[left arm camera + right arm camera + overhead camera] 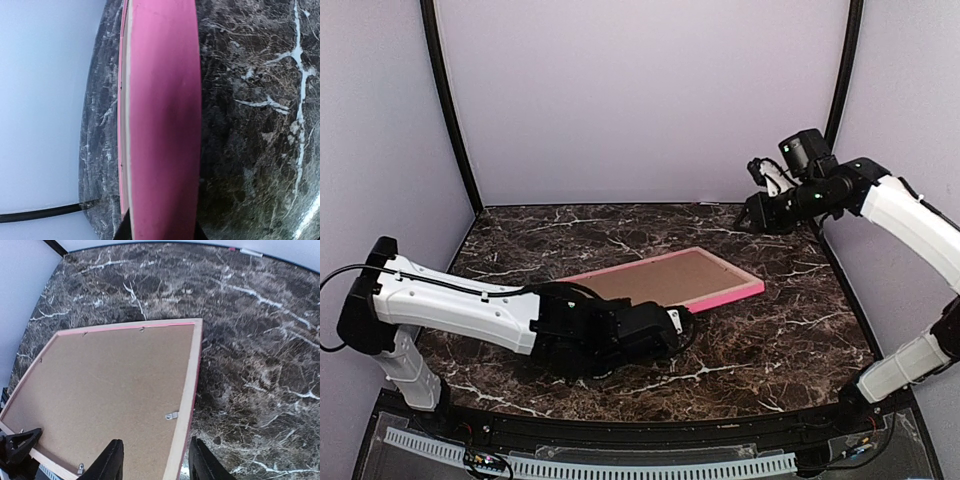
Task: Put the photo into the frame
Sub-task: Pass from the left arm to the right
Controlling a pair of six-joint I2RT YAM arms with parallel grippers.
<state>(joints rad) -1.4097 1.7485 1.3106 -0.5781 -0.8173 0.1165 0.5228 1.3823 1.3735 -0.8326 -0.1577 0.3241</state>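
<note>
Nearest us: pink rail of frame (162, 125), pinched between left gripper (161, 231) fingers. Frame lies face-down on marble table (790, 330), brown backing board (100, 385) up. Right gripper (152, 460) hangs above table's far right, jaws apart.

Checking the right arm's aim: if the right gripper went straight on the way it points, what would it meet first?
Probably the frame, at the rail edging its brown backing. The right gripper hangs open above it, so depth is uncertain.
</note>
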